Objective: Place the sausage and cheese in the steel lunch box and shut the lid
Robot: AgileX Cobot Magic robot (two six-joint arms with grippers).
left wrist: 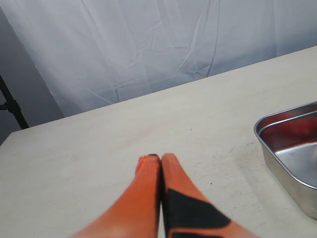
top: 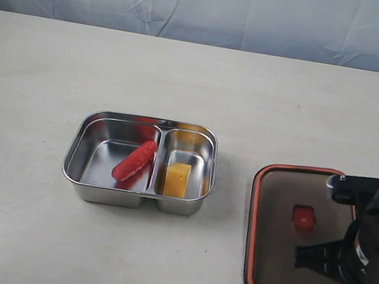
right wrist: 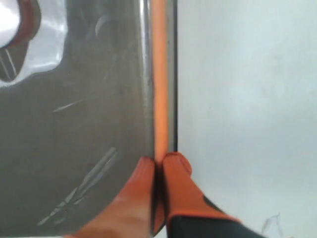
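Reaching in from the right side of the exterior view, the right arm (top: pixel 375 243) hangs low over the right edge of the lid (top: pixel 274 242). The lid lies flat on the tabletop (top: pixel 41 75), well apart from the steel lunch box (top: pixel 71 159). The right jaws pinch the lid's rim: in the right wrist view the orange fingertips (right wrist: pixel 143 173) meet where the orange seal (right wrist: pixel 159 74) runs in between them. The left jaws are pressed together on nothing, their fingertips (left wrist: pixel 148 166) held high and well away from the box. Inside the uncovered box the sausage (top: pixel 135 160) lies slanted in the left compartment and the cheese (top: pixel 176 179) sits in the right one.

In the exterior view the right jaws are hidden behind the arm's dark body, which also covers part of the lid's right rim. The left arm lies outside that view. The left wrist view cuts the box off at the frame edge, showing one corner with a red reflection on its wall and none of the food. The right wrist view takes in only a slice of the lid, close and blurred.
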